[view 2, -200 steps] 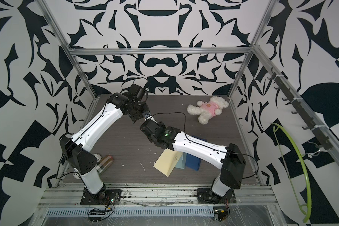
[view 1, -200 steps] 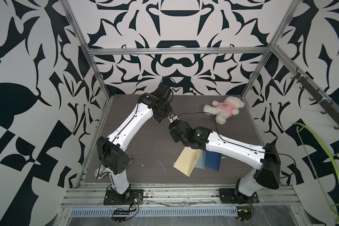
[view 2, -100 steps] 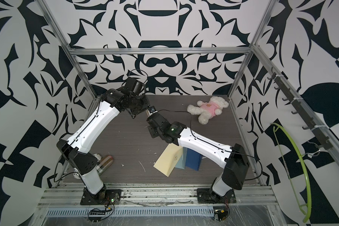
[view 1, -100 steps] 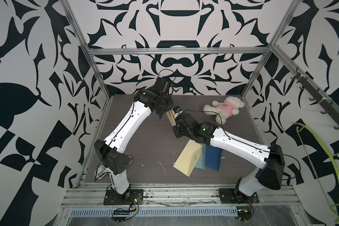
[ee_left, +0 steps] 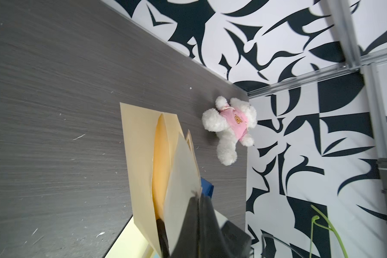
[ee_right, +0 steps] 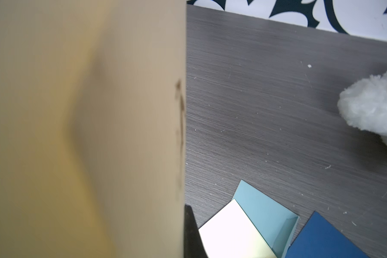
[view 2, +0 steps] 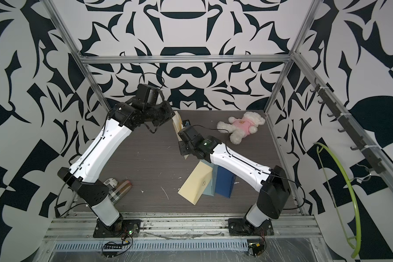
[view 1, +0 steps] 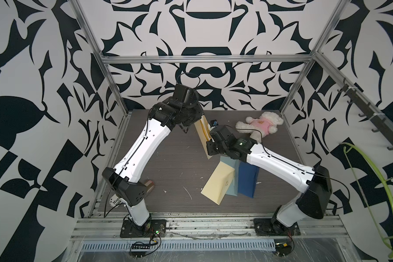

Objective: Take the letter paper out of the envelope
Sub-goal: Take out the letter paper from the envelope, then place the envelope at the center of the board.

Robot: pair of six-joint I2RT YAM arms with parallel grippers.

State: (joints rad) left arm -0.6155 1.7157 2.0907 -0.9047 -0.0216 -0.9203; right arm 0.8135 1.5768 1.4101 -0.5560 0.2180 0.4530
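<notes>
The left pincer (ee_left: 177, 212) was clenched on a pale sheet (ee_left: 183, 174) that rose to a point beside the open mouth of a cream envelope (ee_left: 139, 160). In the left wrist view the sheet sat pressed between two dark fingers (ee_left: 201, 223). Whether that sheet was the letter paper or part of the envelope could not be told. The mouth gaped, showing a deeper yellow inside.

The right pincer (view 1: 207, 145) was clenched on the same envelope, nearer the robot. In the right wrist view the envelope's tan wall filled more than a third of the frame, blurred, with a small brown mark near its edge and one dark finger (ee_right: 191, 234) beside that edge.

Take the grey tabletop (view 1: 168, 158) as a clock face with twelve at the back wall. The envelope hung in the air between the centre and twelve o'clock, standing on edge and clear of the surface. The left pincer held its far end and the right pincer its near end.

A white plush toy in a pink top (view 1: 260, 126) lay at two o'clock. At four o'clock, under the right arm, three more lay flat. A pale yellow envelope (view 1: 217, 186) overlapped a light teal envelope (view 1: 233, 181). A dark blue envelope (view 1: 247, 181) touched the teal one's other side. At eight o'clock a brownish cylinder (view 2: 124, 184) lay beside the left arm's base.
</notes>
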